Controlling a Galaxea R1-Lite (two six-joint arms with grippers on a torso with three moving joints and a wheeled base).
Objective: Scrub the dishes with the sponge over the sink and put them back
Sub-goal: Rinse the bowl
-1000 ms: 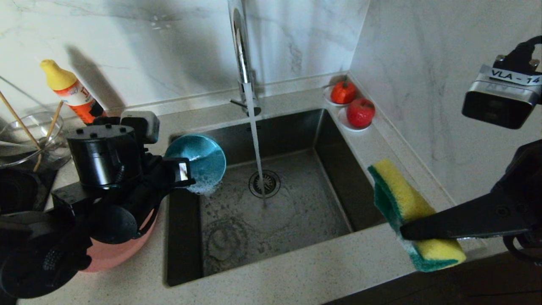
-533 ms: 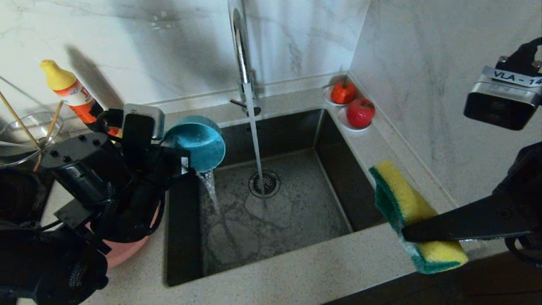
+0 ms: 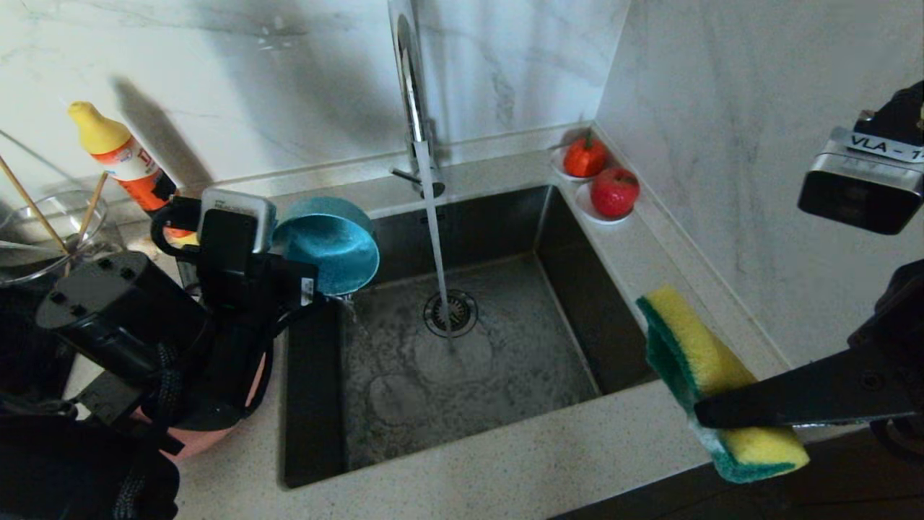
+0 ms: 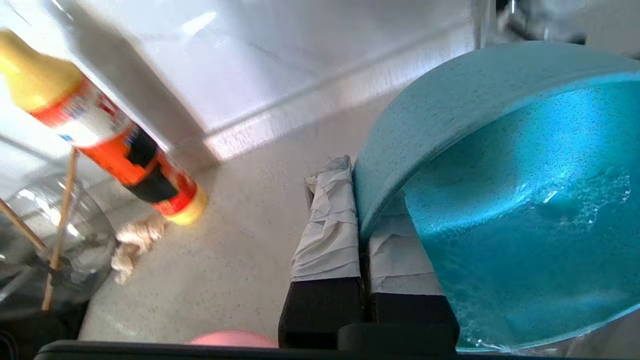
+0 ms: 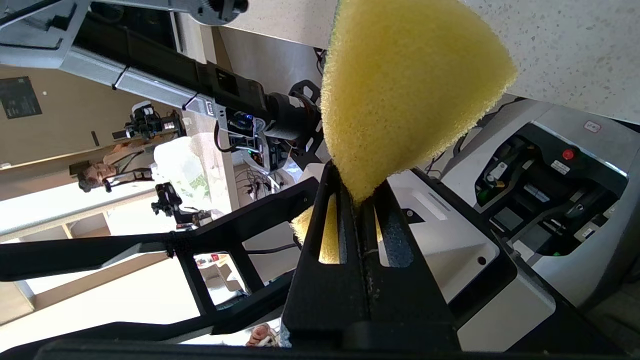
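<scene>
One teal bowl pinched by its rim in left pincer, tipped on edge at left-centre of head frame, over left rim of sink; thin trickle off its lower edge into basin. Wrapped fingers closed tight on bowl wall in left wrist view, suds pooled inside. Tap running, stream landing by drain strainer. Sponge at lower right, yellow face up, green layer toward sink, clamped in right pincer above front-right tabletop, clear of basin. Pink plate lower left, mostly hidden under left arm. Chopsticks standing in glass bowl at far left. Orange bottle upper left against wall. Two red fruits on saucers at sink's far-right corner.
</scene>
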